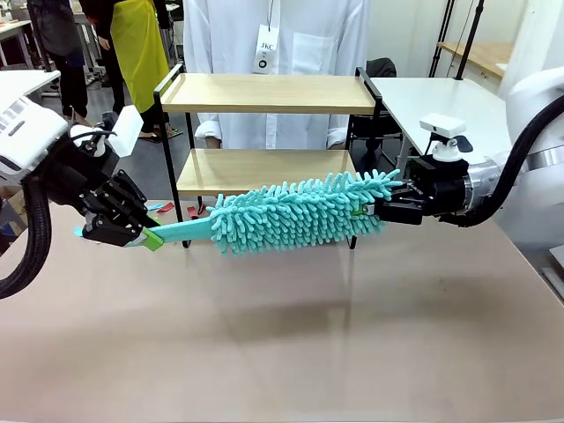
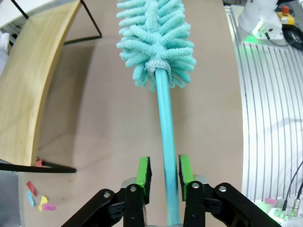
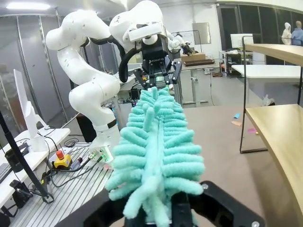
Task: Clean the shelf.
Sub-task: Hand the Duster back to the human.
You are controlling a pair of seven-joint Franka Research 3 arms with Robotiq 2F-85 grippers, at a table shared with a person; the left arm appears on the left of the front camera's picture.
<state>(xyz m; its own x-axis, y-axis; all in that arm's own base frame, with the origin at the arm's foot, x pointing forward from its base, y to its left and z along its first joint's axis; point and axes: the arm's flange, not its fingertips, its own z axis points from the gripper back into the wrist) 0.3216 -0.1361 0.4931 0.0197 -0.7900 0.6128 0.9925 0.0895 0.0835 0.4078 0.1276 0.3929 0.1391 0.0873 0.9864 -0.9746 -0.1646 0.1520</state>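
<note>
The shelf (image 1: 264, 93), two light wooden boards in a thin black frame, stands at the table's far side. In front of its lower board a teal fluffy duster (image 1: 291, 216) hangs level above the table. My right gripper (image 1: 374, 209) is shut on the tip of the duster's head (image 3: 156, 142). My left gripper (image 1: 145, 236) is at the handle's end. In the left wrist view its green pads (image 2: 144, 171) stand slightly apart around the handle (image 2: 165, 127), with a gap on one side, so it is open. The shelf's lower board (image 2: 33, 94) lies to the left there.
A person in a white coat (image 1: 273, 35) stands right behind the shelf. Small coloured scraps (image 2: 40, 201) lie on the table by the shelf's foot. The brown tabletop (image 1: 282, 335) in front is bare. A white table (image 1: 441, 101) stands at the back right.
</note>
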